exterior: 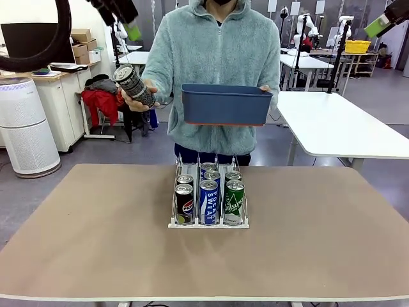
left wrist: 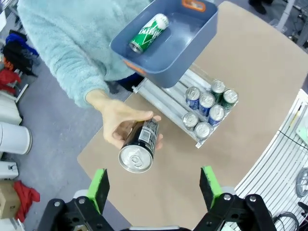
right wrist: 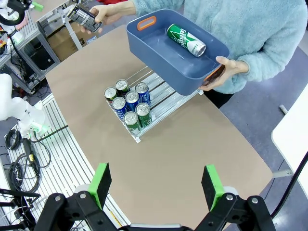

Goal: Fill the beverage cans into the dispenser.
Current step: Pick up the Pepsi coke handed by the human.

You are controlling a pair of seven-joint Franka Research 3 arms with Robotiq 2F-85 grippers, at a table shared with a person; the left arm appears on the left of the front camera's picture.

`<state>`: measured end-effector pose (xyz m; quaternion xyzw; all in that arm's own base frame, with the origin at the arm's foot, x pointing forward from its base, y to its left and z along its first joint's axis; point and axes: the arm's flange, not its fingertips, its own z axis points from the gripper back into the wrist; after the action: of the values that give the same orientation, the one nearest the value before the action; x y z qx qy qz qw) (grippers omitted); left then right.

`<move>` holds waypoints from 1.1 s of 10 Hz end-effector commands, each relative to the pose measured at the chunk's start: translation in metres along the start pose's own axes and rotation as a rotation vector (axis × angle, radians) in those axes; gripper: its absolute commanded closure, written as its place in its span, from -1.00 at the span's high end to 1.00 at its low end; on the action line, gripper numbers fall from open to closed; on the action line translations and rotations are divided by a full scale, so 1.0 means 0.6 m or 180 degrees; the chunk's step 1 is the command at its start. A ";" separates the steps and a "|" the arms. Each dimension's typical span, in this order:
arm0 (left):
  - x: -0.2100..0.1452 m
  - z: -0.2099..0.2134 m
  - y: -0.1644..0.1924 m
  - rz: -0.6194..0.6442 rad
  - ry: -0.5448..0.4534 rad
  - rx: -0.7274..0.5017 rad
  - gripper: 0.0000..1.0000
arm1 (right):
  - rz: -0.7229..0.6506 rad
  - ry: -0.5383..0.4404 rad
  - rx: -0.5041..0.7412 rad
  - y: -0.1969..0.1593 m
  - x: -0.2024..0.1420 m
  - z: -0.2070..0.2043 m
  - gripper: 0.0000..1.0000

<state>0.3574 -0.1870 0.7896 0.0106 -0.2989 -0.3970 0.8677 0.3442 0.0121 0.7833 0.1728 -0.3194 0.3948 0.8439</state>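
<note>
The dispenser stands mid-table with several beverage cans in its three lanes: black, blue-and-white and green ones in front. Across the table a person holds out a dark patterned can in one hand and a dark blue bin in the other. A green can lies inside the bin. My left gripper is open, high above the table, with the held dark can just beyond its fingers. My right gripper is open too, high over the table's near right, looking down on the dispenser and the bin.
The tan table has bare room on both sides of the dispenser. Behind the person stand a white table at the right and a white air purifier at the left. A slatted metal platform lies beside the table.
</note>
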 end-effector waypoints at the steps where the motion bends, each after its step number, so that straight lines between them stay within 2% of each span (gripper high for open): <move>1: -0.039 -0.047 -0.026 0.0136 -0.0086 0.0166 1.00 | 0.0001 0.0003 0.0016 0.000 -0.001 -0.003 1.00; 3: -0.067 -0.066 -0.021 0.0134 -0.0198 0.0273 1.00 | 0.0001 0.0003 0.0016 0.000 -0.001 -0.003 1.00; 5: -0.093 -0.084 -0.020 0.0230 -0.0374 0.0202 1.00 | 0.0001 0.0003 0.0016 0.000 -0.001 -0.003 1.00; 7: -0.105 -0.078 -0.001 0.0256 -0.0479 -0.0029 1.00 | 0.0001 0.0003 0.0016 0.000 -0.001 -0.003 1.00; 8: -0.082 -0.077 -0.011 0.0239 -0.0302 0.0218 1.00 | 0.0001 0.0003 0.0016 0.000 -0.001 -0.003 1.00; 11: -0.082 -0.077 -0.011 0.0239 -0.0302 0.0218 1.00 | 0.0001 0.0003 0.0016 0.000 -0.001 -0.003 1.00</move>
<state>0.3502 -0.1668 0.7236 0.0034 -0.3577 -0.3571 0.8629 0.3442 0.0120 0.7833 0.1727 -0.3194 0.3948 0.8440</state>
